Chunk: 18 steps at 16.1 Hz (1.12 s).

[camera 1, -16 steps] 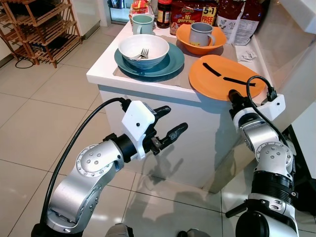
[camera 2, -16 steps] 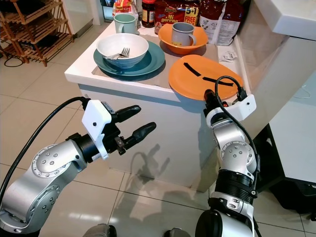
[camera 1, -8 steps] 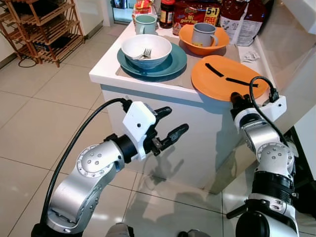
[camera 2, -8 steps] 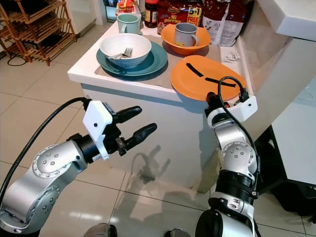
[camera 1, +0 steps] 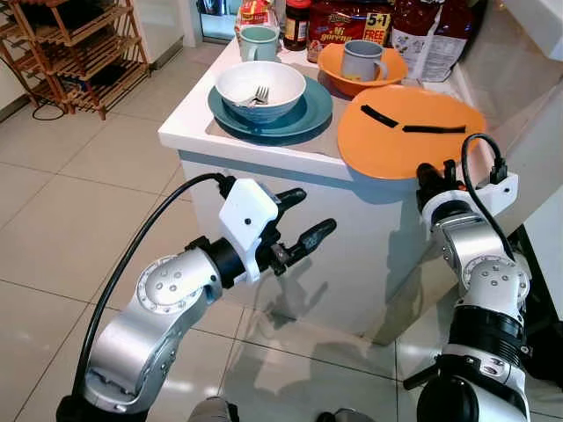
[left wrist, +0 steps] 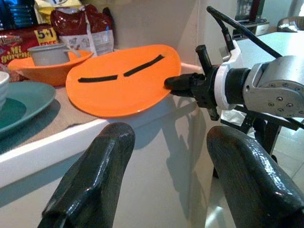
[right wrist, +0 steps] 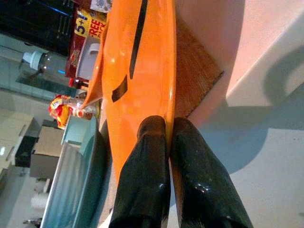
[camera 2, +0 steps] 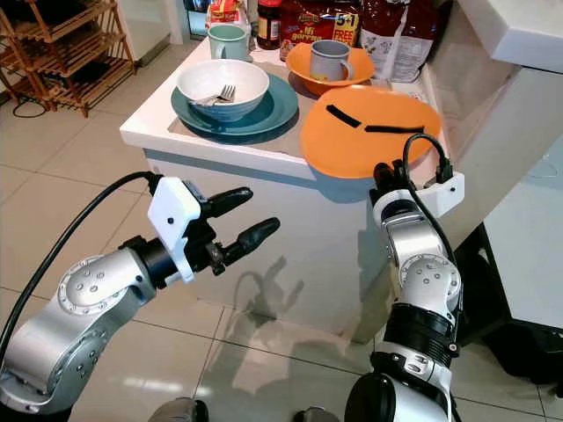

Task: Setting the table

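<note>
An orange plate [camera 1: 409,132] with two black strips on it sits at the front right corner of the white counter [camera 1: 198,123], overhanging the edge. My right gripper [camera 1: 433,172] is shut on its near rim, with its fingers [right wrist: 147,142] pinching the edge and the plate tilted up a little. My left gripper [camera 1: 310,212] hangs open in the air in front of the counter, below its top, holding nothing. Further back stand a white bowl [camera 1: 280,77] with a fork [camera 1: 258,94] on a teal plate [camera 1: 308,110], and a grey mug [camera 1: 361,60] in an orange bowl [camera 1: 330,63].
A teal mug [camera 1: 258,42], a jar and snack bags [camera 1: 352,22] line the back of the counter. A wooden rack [camera 1: 75,48] stands at the far left on the tiled floor. A white wall and ledge [camera 1: 528,114] close in on the right.
The right gripper has risen a little and turned the orange plate, so its near rim is lifted and the black strips lie more level. The left arm has not moved.
</note>
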Tool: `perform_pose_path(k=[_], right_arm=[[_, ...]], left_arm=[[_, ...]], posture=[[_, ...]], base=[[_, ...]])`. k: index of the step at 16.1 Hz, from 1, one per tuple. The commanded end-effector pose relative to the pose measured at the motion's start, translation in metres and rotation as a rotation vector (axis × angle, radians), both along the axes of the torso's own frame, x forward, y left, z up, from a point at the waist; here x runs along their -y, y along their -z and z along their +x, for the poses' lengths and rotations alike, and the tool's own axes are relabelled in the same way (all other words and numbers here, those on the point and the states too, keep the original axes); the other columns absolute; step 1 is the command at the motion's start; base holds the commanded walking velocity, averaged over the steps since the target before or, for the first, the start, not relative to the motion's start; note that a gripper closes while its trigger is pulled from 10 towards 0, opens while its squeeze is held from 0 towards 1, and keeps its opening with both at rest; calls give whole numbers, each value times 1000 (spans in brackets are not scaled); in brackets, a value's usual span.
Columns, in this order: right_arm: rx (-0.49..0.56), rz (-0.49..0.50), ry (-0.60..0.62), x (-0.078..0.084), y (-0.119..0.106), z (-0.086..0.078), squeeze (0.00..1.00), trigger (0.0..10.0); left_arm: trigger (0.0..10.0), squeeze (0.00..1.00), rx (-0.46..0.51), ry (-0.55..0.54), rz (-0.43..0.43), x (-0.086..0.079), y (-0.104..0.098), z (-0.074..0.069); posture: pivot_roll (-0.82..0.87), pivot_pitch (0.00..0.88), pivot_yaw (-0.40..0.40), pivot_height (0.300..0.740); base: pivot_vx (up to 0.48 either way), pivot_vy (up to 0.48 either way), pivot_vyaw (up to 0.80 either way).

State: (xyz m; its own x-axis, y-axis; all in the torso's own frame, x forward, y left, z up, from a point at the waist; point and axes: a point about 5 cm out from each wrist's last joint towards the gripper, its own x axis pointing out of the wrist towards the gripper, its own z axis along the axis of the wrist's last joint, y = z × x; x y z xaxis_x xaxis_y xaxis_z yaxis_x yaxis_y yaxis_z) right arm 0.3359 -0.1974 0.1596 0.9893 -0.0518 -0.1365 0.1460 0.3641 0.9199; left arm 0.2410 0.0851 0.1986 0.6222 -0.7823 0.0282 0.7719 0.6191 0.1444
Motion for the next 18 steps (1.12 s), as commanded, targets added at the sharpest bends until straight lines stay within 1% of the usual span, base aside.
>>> perform_pose_path(k=[1,3,4,5,6,7,9,10,11,12,13,14,15,16,17,18], right_arm=[[55,12,13,2,-14,0,0,0],[118,35,20,4,-24,-4,0,0],[171,48,27,6,-33,-12,0,0],[192,52,29,7,-37,-16,0,0],[202,45,39,10,-39,-23,0,0],[209,36,49,14,-39,-31,0,0],[210,36,62,18,-38,-42,0,0],[218,26,58,21,-38,-51,0,0],[227,14,44,23,-37,-57,0,0],[248,-25,-15,24,-31,-71,0,0],[267,-99,-87,24,-26,-85,0,0],[283,-150,-118,24,-26,-90,0,0],[340,-222,-166,23,-32,-98,0,0],[365,-237,-197,22,-34,-102,0,3569],[395,-263,-257,20,-35,-111,0,10000],[406,-290,-304,19,-33,-117,0,10000]], left_arm=[[10000,0,3,-3,3,0,0,2],[10000,0,28,-51,1,-2,-2,5],[10000,0,33,-128,13,-7,-1,12],[10000,0,33,-166,21,-10,0,14],[10000,0,39,-198,-9,-12,-2,17],[10000,0,39,-219,-36,-13,-4,19],[10000,0,51,-218,-44,-11,-5,19],[10000,0,49,-223,-54,-10,-5,19],[10000,0,47,-227,-57,-9,-4,19],[10000,0,46,-246,-60,-9,-1,18],[10000,0,40,-269,-69,-10,2,18],[10000,0,32,-273,-70,-10,3,18],[10000,0,17,-284,-78,-13,5,17],[10000,0,9,-288,-83,-14,6,17],[10000,0,3,-300,-61,-17,9,16],[10000,0,-6,-303,-56,-17,12,16]], posture=[[63,51,-37,740],[60,51,-40,740],[58,52,-42,740],[55,53,-41,740],[46,56,-38,740],[44,57,-37,740],[41,58,-36,740],[35,62,-33,740],[34,62,-33,740],[29,64,-29,740],[29,64,-29,740],[27,61,-30,740],[24,58,-30,740],[24,58,-30,740],[23,55,-33,740],[22,53,-33,740]], base=[[0,0,0],[0,0,0],[0,0,0],[0,0,0],[0,0,0],[0,0,0],[0,0,0],[0,0,0],[0,0,0],[0,0,0],[0,0,0],[0,0,0],[0,0,0],[0,0,0],[0,0,0],[0,0,0]])
